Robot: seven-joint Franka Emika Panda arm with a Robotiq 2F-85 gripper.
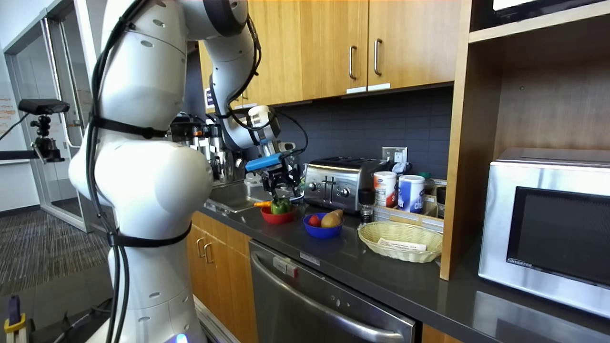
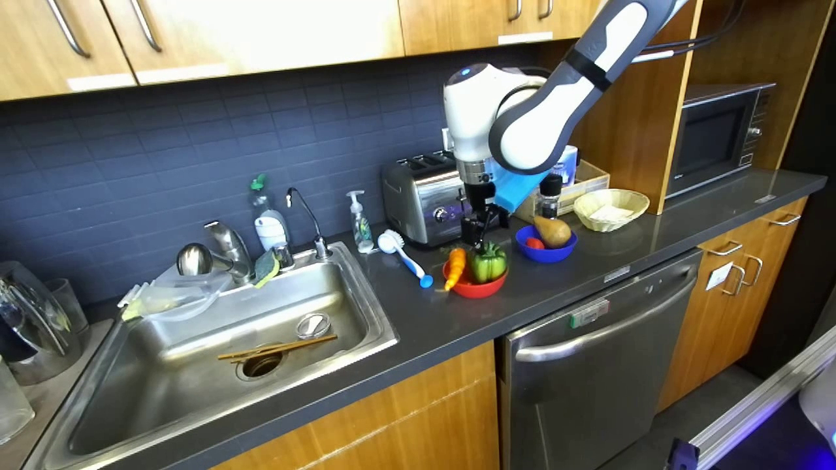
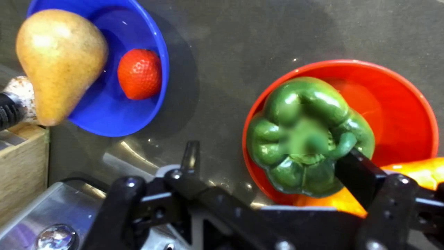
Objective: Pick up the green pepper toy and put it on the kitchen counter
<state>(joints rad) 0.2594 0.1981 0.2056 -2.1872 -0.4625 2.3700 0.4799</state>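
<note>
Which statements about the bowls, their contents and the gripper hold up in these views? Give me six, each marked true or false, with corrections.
1. On the kitchen counter, the red bowl holds both the green pepper toy and the carrot. True.
2. The carrot lies wholly inside the rim of the red bowl. False: its end juts past the rim.
3. The gripper is open, its fingers spread apart. True.
4. The blue bowl holds a pear and a strawberry. True.
5. The gripper is poised over the blue bowl. False: it is over the red bowl.
6. The green pepper toy is lifted clear of its bowl. False: it sits in the red bowl.
</note>
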